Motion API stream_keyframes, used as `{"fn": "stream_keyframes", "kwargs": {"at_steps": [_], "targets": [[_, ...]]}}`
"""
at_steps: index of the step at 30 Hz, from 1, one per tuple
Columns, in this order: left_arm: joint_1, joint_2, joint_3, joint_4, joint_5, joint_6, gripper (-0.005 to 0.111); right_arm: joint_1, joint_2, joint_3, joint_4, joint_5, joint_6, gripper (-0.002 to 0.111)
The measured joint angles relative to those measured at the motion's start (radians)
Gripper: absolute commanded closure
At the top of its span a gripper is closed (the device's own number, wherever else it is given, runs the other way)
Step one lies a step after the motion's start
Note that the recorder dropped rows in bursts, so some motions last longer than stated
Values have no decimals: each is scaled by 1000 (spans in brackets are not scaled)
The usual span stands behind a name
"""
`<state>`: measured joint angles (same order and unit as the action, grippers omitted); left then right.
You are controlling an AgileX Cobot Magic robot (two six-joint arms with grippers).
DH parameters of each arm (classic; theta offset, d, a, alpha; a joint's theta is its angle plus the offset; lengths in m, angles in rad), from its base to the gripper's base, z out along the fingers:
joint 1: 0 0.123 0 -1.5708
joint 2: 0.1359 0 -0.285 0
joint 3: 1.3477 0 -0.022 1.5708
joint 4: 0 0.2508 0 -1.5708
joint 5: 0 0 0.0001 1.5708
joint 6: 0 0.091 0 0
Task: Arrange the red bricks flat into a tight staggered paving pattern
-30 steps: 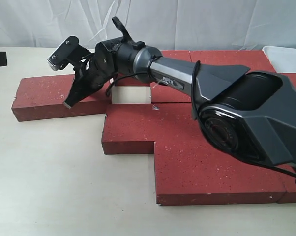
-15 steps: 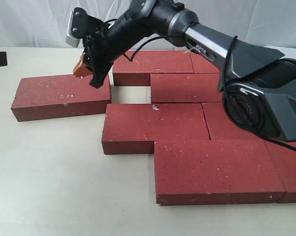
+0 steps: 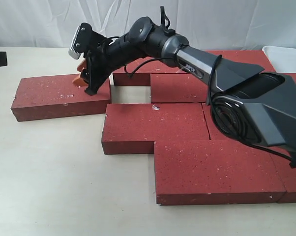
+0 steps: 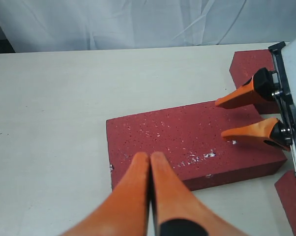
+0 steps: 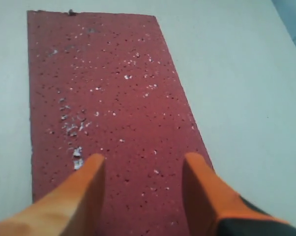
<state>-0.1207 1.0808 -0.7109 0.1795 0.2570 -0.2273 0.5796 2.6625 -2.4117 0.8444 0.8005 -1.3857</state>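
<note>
Leave the left jaws pinched together, empty, with the loose brick [image 4: 187, 142] just ahead of them. With the right jaws part-spread, gripping nothing, over that brick's end, push squarely toward the laid bricks [image 3: 158, 123], closing the tabletop [image 3: 49, 177] gap without tilting.

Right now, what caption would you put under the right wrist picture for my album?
Open end effector over a speckled red brick on a pale table.

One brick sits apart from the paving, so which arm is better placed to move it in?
Probably right: its open gripper is spread over the stray brick, while the left gripper is shut.
</note>
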Motion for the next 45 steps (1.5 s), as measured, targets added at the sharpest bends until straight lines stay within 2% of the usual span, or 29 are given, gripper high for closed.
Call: {"fn": "stream_keyframes", "kwargs": {"at_steps": [11,15,20,24,28,36,37,39,41,45], "targets": [[0,0,0,0,0,0,106,-8,38,-2,-39,-6,131,60],[0,0,0,0,0,0,106,-8,38,-6,-98,-21,255,61],[0,0,0,0,0,0,106,1,32,-11,-216,-36,474,61],[0,0,0,0,0,0,106,21,20,-11,-289,-48,574,61],[0,0,0,0,0,0,106,58,6,-11,-382,-61,657,60],[0,0,0,0,0,0,106,160,-28,-9,-679,-123,957,62],[0,0,0,0,0,0,106,162,-33,-9,-690,-126,968,65],[0,0,0,0,0,0,106,152,-45,-7,-682,-133,981,80],[0,0,0,0,0,0,106,129,-61,-5,-641,-156,1000,107],[0,0,0,0,0,0,106,61,-70,-7,-514,-260,1057,107]]}}
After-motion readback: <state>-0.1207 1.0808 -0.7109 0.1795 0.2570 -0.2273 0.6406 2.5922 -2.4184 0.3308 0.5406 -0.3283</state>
